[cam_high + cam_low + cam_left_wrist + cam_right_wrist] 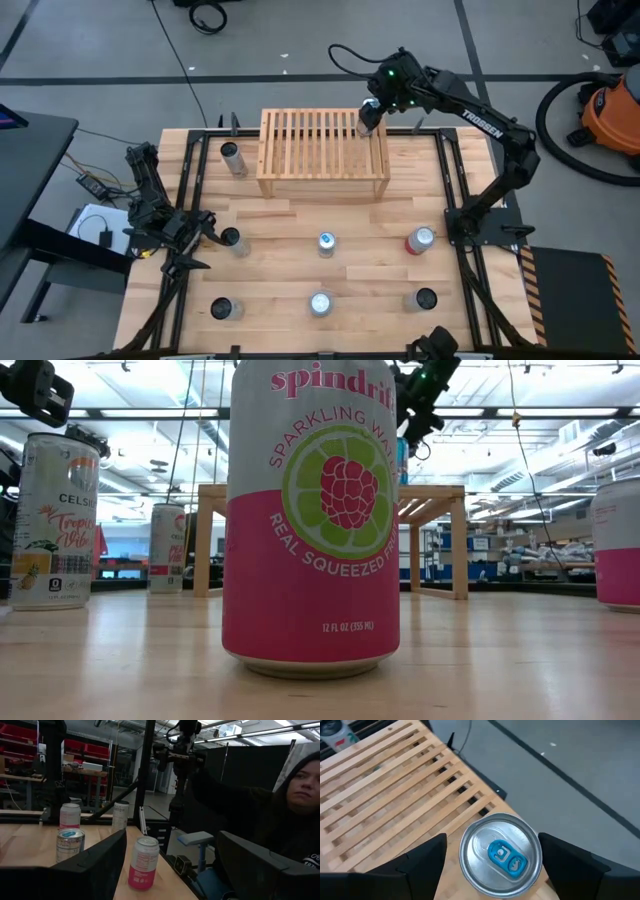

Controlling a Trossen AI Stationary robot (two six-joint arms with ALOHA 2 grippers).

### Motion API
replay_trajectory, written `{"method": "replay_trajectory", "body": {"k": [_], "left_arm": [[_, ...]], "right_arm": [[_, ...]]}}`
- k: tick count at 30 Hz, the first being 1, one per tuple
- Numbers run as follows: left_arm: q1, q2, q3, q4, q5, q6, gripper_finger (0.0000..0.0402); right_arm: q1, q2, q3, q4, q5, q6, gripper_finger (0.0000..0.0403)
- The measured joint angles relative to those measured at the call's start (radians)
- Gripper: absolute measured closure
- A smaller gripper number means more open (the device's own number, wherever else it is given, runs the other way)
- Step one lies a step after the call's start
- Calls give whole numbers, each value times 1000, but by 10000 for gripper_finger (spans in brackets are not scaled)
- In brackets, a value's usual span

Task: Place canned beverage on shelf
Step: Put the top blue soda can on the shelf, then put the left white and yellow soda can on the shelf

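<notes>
While the left gripper (190,243) waits raised at the table's left edge, its 2 dark fingers parted around nothing, the action sits further right, at the far right corner of the pale slatted wooden shelf (300,140). The silver canned beverage with a blue pull tab (501,855) stands upright on the slats there, very near the corner, and the right gripper (370,115) hangs directly over it with its 2 fingers spread to either side of the can, apparently clear of its sides, so the can looks released rather than grasped. My worry is that corner: if a finger brushes the can as the arm lifts away, it could tip or slide off the edge to the table or the floor beyond. Counting from left to right across the butcher-block table (370,235), I make 7 more cans standing loose: 3 on the left, 2 in the middle, including the pink and white raspberry lime can (310,520) nearest the low camera, and 2 on the right. That makes 8 cans, 1 shelf and 2 arms.
</notes>
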State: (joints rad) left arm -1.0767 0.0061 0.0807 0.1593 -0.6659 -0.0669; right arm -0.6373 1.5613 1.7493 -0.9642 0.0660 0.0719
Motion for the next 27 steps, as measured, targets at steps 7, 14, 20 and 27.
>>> {"method": "replay_trajectory", "body": {"k": [7,14,20,27], "left_arm": [[0,0,0,0,0,0,88],[0,0,0,0,0,27,88],[0,0,0,10,-2,209,88],[0,0,0,45,-2,262,88]], "right_arm": [[0,-19,0,30,24,-5,82],[1,-48,0,80,17,-21,82],[1,-124,0,128,-72,-23,82],[6,-234,1,178,-206,-21,82]]}}
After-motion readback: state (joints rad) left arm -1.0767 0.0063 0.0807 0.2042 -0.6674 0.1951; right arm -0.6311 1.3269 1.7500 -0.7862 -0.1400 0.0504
